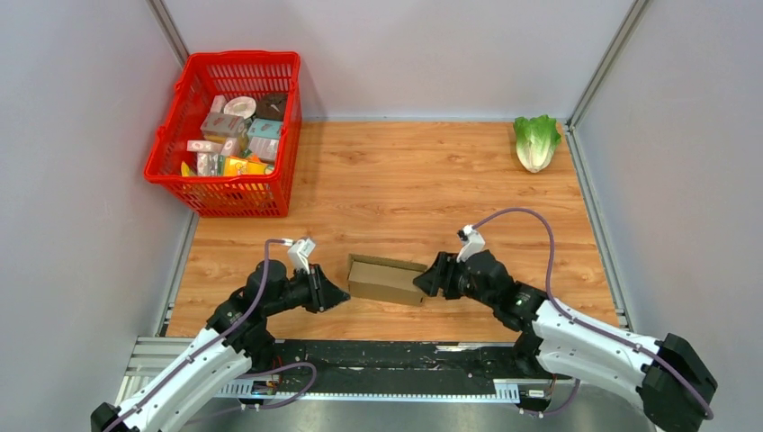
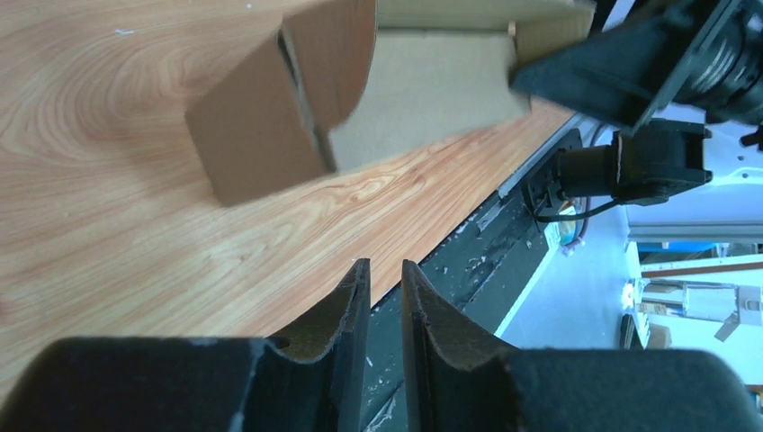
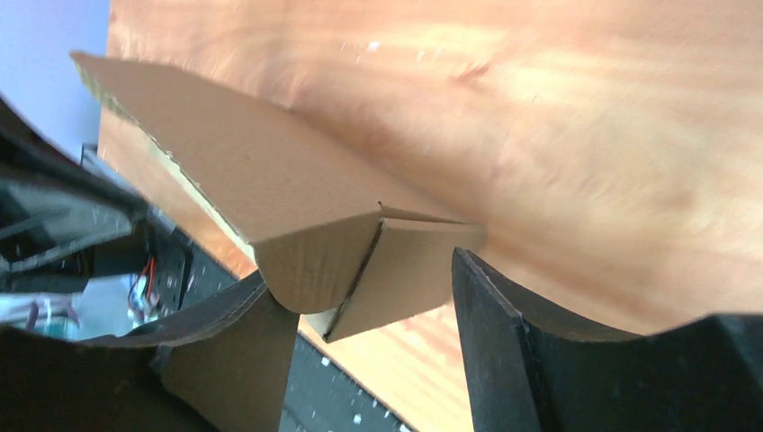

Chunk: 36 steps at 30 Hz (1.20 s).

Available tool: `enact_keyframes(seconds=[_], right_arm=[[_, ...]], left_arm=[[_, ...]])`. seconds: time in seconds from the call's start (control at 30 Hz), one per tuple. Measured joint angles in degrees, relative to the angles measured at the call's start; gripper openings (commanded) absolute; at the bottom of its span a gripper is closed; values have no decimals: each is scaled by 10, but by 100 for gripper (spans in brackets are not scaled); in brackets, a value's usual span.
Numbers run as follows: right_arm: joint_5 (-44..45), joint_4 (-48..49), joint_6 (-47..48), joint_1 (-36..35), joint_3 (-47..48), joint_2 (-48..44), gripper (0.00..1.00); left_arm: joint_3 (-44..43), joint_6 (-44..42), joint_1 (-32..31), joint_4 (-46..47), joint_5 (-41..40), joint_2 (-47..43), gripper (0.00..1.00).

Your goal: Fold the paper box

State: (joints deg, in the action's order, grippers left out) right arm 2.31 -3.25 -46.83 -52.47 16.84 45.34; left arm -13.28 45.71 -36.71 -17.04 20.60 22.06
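Observation:
The paper box point(image 1: 387, 279) is a small brown cardboard box, partly folded, held up off the wooden table near the front edge between the two arms. My left gripper point(image 1: 340, 295) sits just left of it, apart from it, jaws nearly closed with a thin gap and nothing between them point(image 2: 385, 265). The box point(image 2: 261, 135) shows ahead of it with an end flap standing. My right gripper point(image 1: 423, 281) is at the box's right end, part open point(image 3: 369, 279), holding that end between its fingers.
A red basket point(image 1: 225, 193) with several small printed packages stands at the back left. A lettuce point(image 1: 537, 141) lies at the back right. The black base rail point(image 1: 387, 355) runs along the near edge. Grey walls enclose the table.

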Motion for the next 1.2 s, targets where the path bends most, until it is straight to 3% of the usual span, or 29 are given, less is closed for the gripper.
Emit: enact_keyframes(seconds=[0.13, 0.27, 0.4, 0.53, 0.73, 0.83, 0.87, 0.9, 0.97, 1.07, 1.2], right_arm=[[-42, 17, 53, 92, 37, 62, 70], [-63, -31, 104, 121, 114, 114, 76], [-65, -116, 131, 120, 165, 98, 85], [-80, -175, 139, 120, 153, 34, 93], [-85, -192, 123, 123, 132, 15, 90], [-90, -192, 116, 137, 148, 68, 89], [-94, -191, 116, 144, 158, 92, 89], [-99, -191, 116, 151, 169, 118, 88], [-117, -183, 117, 171, 186, 163, 87], [-173, -153, 118, 228, 195, 221, 92], [-251, -106, 126, 293, 205, 303, 85]], left_arm=[[-1, -1, 0, -28, -13, -12, 35], [-12, -17, 0, -59, -30, -12, 40], [-57, -48, 0, -97, -50, -12, 44], [-126, -87, 0, -104, -68, 7, 46], [-212, -116, 0, -91, -114, 138, 49], [-250, -123, 4, -89, -133, 234, 51], [-262, -126, 5, -87, -136, 263, 55], [-269, -128, 5, -83, -137, 287, 64], [-271, -132, 7, -73, -147, 313, 71], [-267, -136, 24, -57, -148, 324, 72], [-263, -137, 71, -3, -116, 369, 71]])
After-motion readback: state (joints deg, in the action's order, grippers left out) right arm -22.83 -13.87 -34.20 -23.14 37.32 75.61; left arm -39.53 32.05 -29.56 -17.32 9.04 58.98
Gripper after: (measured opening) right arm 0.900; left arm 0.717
